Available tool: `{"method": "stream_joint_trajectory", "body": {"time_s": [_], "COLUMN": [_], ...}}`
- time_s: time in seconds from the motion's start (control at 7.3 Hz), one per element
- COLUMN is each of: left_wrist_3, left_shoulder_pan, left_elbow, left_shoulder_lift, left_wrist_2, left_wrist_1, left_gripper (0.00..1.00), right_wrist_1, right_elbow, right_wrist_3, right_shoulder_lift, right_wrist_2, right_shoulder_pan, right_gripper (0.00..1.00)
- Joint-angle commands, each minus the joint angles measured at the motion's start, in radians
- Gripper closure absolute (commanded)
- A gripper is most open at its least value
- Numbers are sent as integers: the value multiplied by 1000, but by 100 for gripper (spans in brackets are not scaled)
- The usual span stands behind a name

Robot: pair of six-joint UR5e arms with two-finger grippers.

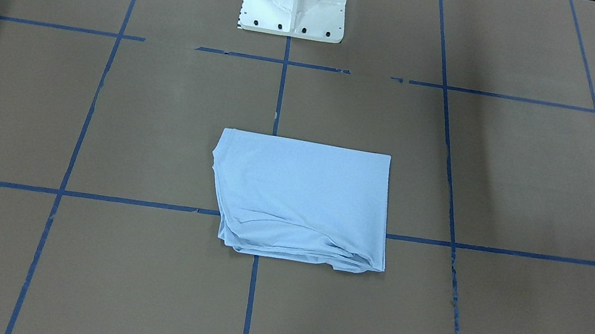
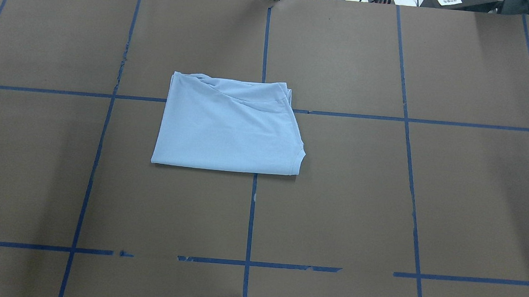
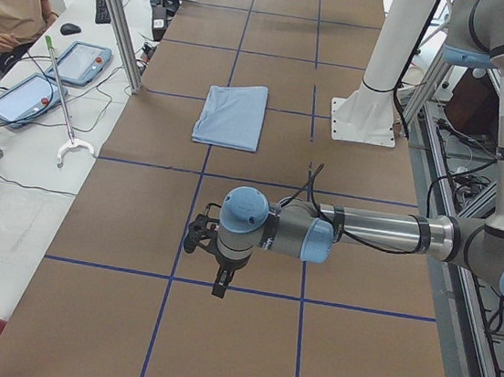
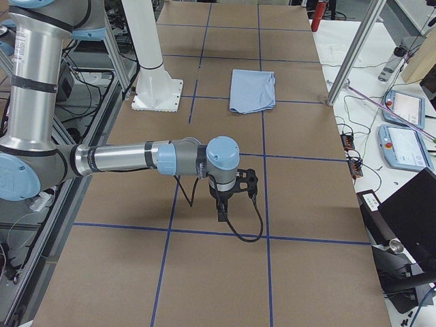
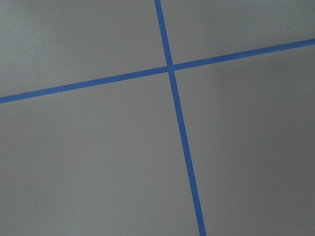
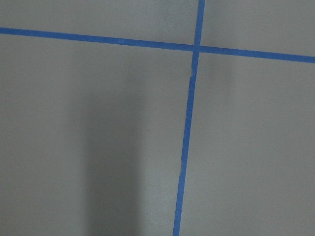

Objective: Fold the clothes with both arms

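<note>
Overhead exterior shows the T-shirt (image 2: 231, 127) folded compactly on the surface (image 2: 383, 200), likely done; left arm (image 3: 367, 228) and right arm (image 4: 122, 158), jaws' state untellable, should avoid disturbing it.

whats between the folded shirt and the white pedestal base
Only bare brown table cover crossed by blue tape lines separates the shirt from the base; the front-facing view shows it.

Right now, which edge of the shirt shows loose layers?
The edge of the shirt farthest from the base: stacked layers show there; the edge facing the base is one smooth fold.
</note>
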Motion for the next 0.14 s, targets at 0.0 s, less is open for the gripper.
{"method": "stream_joint_trajectory", "body": {"time_s": [0.0], "left_wrist_3": [0], "left_shoulder_pan": [0], "left_elbow": [-2], "left_shoulder_lift": [-2], "left_wrist_2": [0], "left_wrist_1": [-2], "left_gripper": [0], "right_wrist_1": [-2], "right_elbow": [0], "right_wrist_3": [-1], "right_shoulder_lift": [-2], "right_wrist_2": [0], "right_shoulder_pan": [-1], "right_gripper": [0]}}
